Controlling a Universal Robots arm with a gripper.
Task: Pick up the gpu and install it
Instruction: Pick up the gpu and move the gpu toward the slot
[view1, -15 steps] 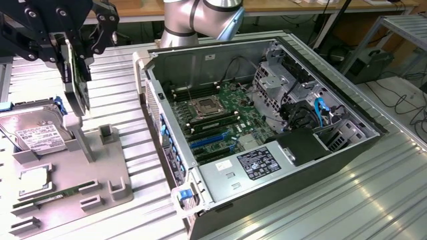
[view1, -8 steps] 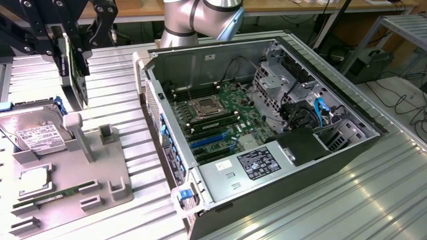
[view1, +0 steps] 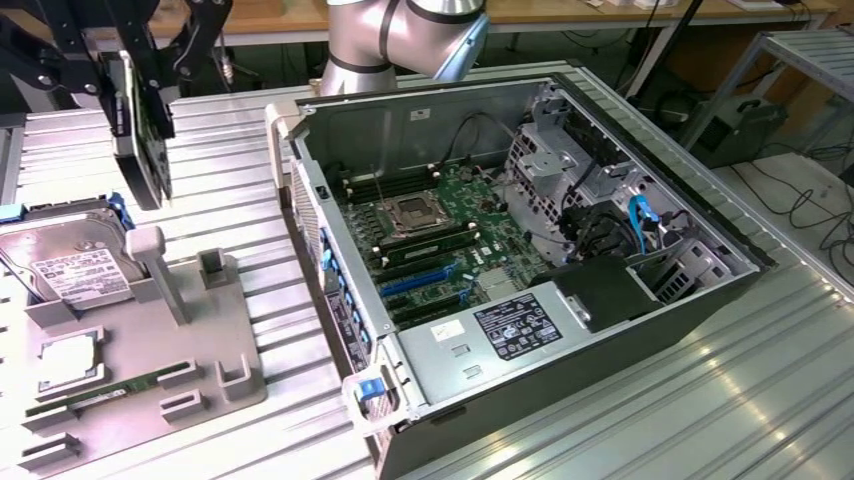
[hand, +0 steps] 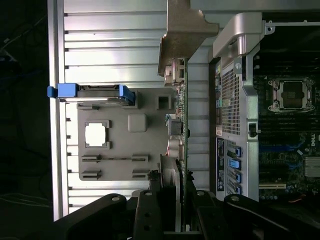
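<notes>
Gpu: a thin green circuit-board card with a silver end bracket. It hangs on edge in the air at the far end of the exterior view's left, clear of the ribbed metal tabletop.
Claw: closed on the gpu, with its black fingers pressing the card's two flat faces.
Gpu relative to claw: the card sits between the fingers and touches both. The bracket end juts out well clear of them.
Handling: it looks light and stiff but fragile. Its small dark components and a finned metal part stand proud of one face, so a grip that is too hard or off-centre could probably crack or bend something.
Where to hold: bare stretches of board or its plain edges seem safest, away from the components and the connector edge. The bracket also looks sturdy.
Computer case: an open tower lying on its side to the right of the gpu, a little apart from it. Its motherboard is exposed, with the expansion slots towards the near side.
Grey fixture: sits on the near left of the tabletop, well below the card. It carries a hard drive and a memory stick.
</notes>
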